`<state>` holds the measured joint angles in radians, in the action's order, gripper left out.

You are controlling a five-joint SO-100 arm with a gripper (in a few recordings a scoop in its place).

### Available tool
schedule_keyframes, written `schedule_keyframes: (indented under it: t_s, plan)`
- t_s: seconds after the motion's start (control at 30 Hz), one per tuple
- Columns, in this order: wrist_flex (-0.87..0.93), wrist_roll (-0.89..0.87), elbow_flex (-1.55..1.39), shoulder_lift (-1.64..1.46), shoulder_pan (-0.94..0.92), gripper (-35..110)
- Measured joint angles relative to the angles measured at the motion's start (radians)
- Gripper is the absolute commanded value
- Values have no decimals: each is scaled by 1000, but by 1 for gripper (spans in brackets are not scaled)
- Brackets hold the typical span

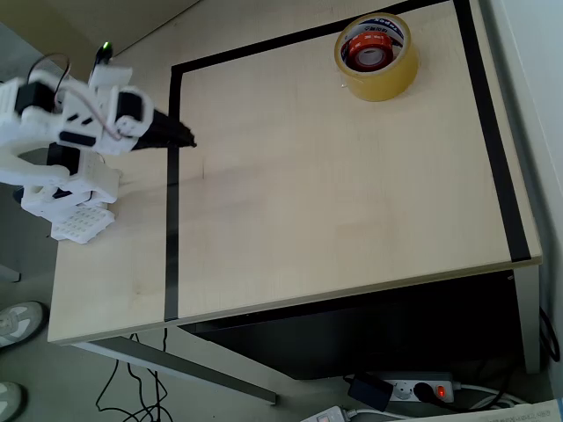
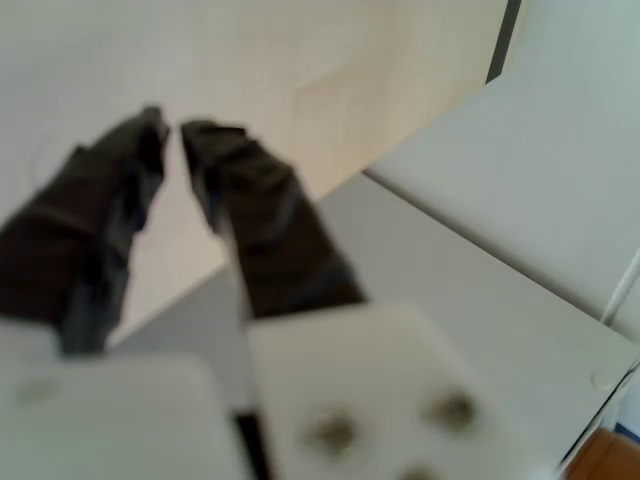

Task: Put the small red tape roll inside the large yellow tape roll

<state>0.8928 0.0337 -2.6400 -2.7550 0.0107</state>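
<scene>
The table (image 1: 334, 193) has a pale wood-look top, smooth and matt, with matt black tape lines (image 1: 171, 193) along its edges. At its far right the large yellow tape roll (image 1: 376, 77) is translucent, glossy yellowish plastic film. Inside it, the small red tape roll (image 1: 370, 53) looks glossy too. On the left, the arm (image 1: 66, 132) is matt white plastic. The gripper (image 2: 170, 135) has dark, matt fingers (image 2: 255, 220) in the blurred wrist view, on a white plastic body (image 2: 370, 390) carrying dull metal-looking screws (image 2: 330, 432).
</scene>
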Motion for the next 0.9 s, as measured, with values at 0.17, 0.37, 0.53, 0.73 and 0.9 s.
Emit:
schedule_keyframes:
  t_s: [0.17, 0.37, 0.53, 0.73, 0.9]
  plan:
    - [-2, -12, -250, -288, -3, 1]
    - [83, -25, -466, -531, 0, 0]
    - [138, -64, -486, -566, -8, 0]
    - [169, -66, -485, -586, 21, 0]
    - [175, -66, -485, -586, 32, 0]
